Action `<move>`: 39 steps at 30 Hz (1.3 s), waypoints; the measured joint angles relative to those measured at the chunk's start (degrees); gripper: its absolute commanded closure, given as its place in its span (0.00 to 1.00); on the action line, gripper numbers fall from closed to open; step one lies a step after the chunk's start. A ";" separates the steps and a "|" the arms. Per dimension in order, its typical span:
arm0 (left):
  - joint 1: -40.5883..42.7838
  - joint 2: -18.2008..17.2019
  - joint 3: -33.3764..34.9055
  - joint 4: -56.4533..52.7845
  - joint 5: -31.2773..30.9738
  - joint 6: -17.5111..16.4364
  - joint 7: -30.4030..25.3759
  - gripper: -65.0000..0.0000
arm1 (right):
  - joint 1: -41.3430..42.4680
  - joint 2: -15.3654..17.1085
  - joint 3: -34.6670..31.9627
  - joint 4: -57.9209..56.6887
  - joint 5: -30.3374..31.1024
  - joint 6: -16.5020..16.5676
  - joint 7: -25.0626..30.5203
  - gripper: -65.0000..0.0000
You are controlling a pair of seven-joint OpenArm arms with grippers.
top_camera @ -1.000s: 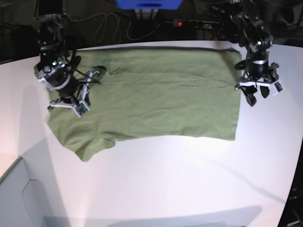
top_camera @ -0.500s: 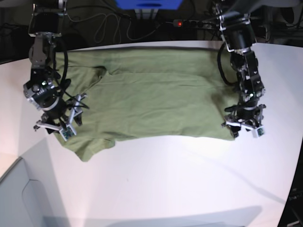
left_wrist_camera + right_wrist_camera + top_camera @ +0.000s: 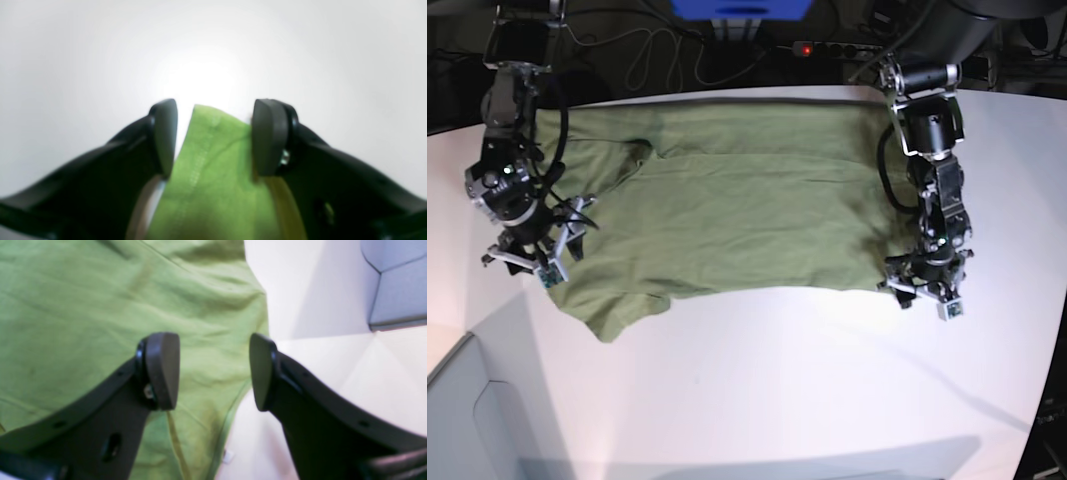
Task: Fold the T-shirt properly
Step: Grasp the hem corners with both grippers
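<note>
A thin, limp green T-shirt lies spread on the white surface; both end effectors, left and right, stand apart over its near corners, likely the best holds.

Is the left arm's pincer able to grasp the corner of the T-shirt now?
Probably yes: the left pincer is open, a hemmed corner of the T-shirt already lies between its fingers, and nothing blocks it.

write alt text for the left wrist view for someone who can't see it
The left gripper, seen close up, has its two dark fingers spread around a corner of the green T-shirt, and the right-hand pad appears to touch the fabric. Behind is a bright white table.
</note>
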 measured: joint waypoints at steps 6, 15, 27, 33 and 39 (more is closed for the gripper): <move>0.26 -0.15 0.00 -0.09 0.09 0.20 -0.22 0.95 | 5.01 0.00 1.38 -3.74 0.00 0.00 0.44 0.51; 0.39 -0.15 0.00 -0.09 -0.13 0.15 -0.24 1.00 | 17.42 -0.26 1.44 -21.07 0.09 -0.02 1.07 0.49; 2.05 -0.15 0.07 0.31 -0.42 -0.28 -2.21 1.00 | 32.44 -1.66 1.20 -52.48 -0.17 0.00 18.43 0.27; 2.40 -0.17 0.04 0.37 -0.35 -0.24 -2.29 1.00 | 33.40 -1.42 0.70 -57.83 -0.46 0.00 26.21 0.28; 2.69 -0.17 0.04 0.48 -0.55 -0.26 -2.47 1.00 | 35.28 -1.62 -4.50 -67.17 -0.39 -0.02 32.63 0.28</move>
